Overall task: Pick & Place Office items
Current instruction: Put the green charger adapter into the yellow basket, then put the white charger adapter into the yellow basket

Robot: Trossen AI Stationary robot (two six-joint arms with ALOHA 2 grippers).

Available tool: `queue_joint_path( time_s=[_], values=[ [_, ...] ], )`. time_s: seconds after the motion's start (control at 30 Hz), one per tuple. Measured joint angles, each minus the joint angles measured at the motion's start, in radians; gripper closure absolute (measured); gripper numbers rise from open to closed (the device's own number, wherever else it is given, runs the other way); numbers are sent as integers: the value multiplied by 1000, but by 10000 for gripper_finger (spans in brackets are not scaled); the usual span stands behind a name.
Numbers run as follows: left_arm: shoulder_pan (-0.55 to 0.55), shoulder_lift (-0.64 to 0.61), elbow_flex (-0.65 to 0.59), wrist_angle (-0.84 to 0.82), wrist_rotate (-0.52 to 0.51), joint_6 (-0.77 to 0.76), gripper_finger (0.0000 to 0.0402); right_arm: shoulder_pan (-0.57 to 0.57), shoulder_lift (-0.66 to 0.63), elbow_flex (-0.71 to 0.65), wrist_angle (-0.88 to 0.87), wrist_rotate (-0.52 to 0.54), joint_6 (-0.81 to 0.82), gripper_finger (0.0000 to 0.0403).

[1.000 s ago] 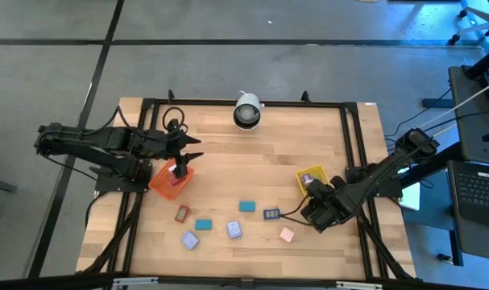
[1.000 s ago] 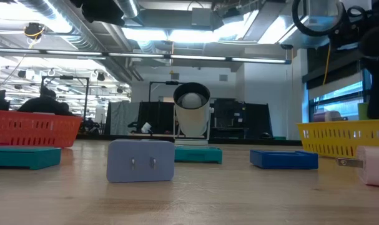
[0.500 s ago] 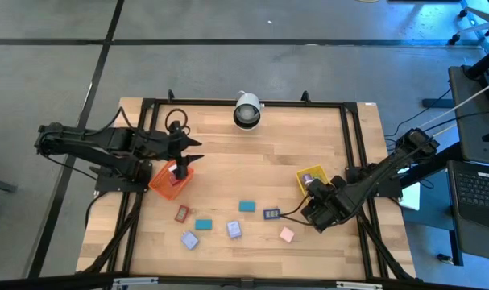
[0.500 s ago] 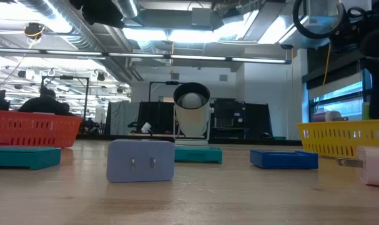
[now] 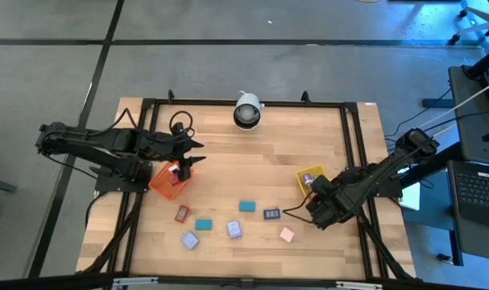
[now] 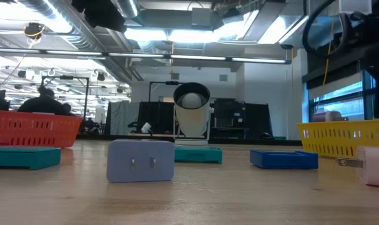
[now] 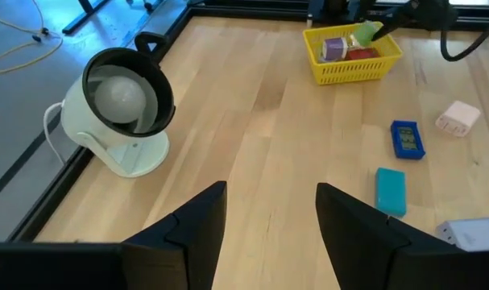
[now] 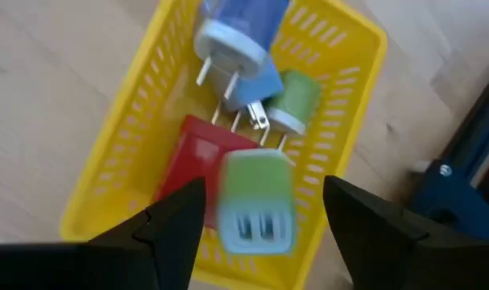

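Fingers of the right gripper [image 8: 260,211] stand apart above the yellow tray [image 8: 345,48]; a green charger [image 8: 259,203] lies between them, with red, green and blue items beyond. Left gripper [image 7: 270,211], also parted, reaches forward near the orange tray [image 5: 160,180].

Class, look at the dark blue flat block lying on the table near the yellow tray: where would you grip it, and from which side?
Grip the dark blue block across its two long edges, coming straight down from above. It lies flat on the table with bare wood all around, so the fingers could likely straddle its narrow width.
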State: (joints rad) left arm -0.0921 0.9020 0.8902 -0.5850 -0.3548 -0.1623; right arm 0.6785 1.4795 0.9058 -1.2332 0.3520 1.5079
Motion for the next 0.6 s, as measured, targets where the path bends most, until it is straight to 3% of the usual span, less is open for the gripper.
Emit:
queue_joint_path(
  time_s=[0.33, 0.6],
  values=[
    [0, -1, 0, -2, 15, 0, 215, 0, -6, 60, 21, 94, -11, 154],
    [0, -1, 0, -19, 36, -31, 214, 45, -6, 178, 110, 104, -55, 154]
  ],
)
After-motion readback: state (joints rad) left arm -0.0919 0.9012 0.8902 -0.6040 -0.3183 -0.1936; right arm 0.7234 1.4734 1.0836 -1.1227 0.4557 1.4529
